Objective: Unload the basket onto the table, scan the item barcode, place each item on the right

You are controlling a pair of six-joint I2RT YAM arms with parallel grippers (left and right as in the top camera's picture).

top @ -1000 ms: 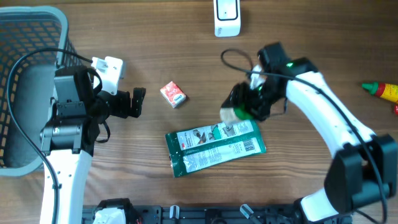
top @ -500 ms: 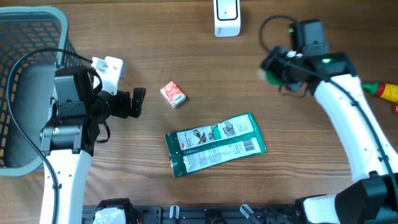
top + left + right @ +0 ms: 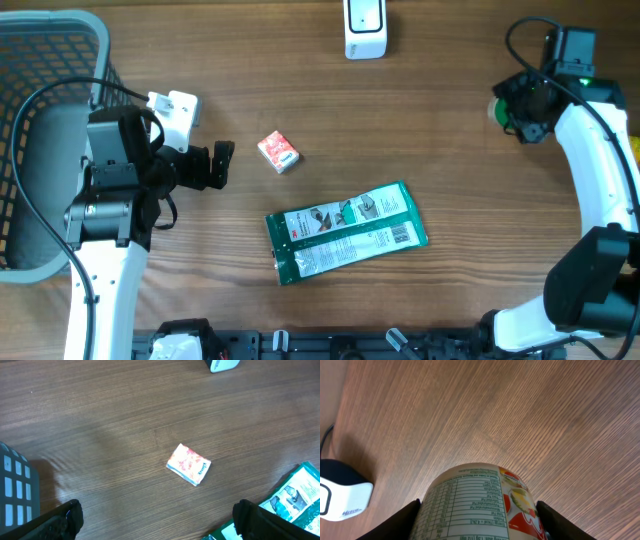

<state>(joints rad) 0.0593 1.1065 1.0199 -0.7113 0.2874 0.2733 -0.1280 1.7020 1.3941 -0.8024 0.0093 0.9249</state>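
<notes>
**Overhead check: tub is gripped, now get its barcode in front of the scanner**

Going left to right on the overhead: the grey basket [image 3: 60,40] sits at 9 o'clock. The left gripper [image 3: 222,166] is parked beside it with its fingers wide apart and nothing in them. Just right of that is a small red box [image 3: 279,152], and the green pouch [image 3: 345,232] lies flat around 6 o'clock. The white scanner [image 3: 365,28] is up at 12 o'clock. Way over at 2 o'clock, the right gripper [image 3: 512,110] is clamped on the labelled tub [image 3: 477,502], which fills the whole gap between its fingers on the right wrist cam.

That tub looks like the item to scan. On the wrist cam I can only see a nutrition table and some printed artwork, no barcode, so I can't say which side it's on. The scanner shows at 8 o'clock in that view, well apart from the tub.

My take on doing this well:
- keep the clamp as it is
- swing the tub back toward 12 o'clock
- roll the wrist slowly so the label sweeps past the scanner's face, not its back
- hold it near the scanner, not touching

Versus a second ago, the right arm was down over the pouch's top right corner. Half a second ago it was at about 1 o'clock, and now it's out by the right edge. The left arm, box, pouch and scanner haven't budged.
</notes>
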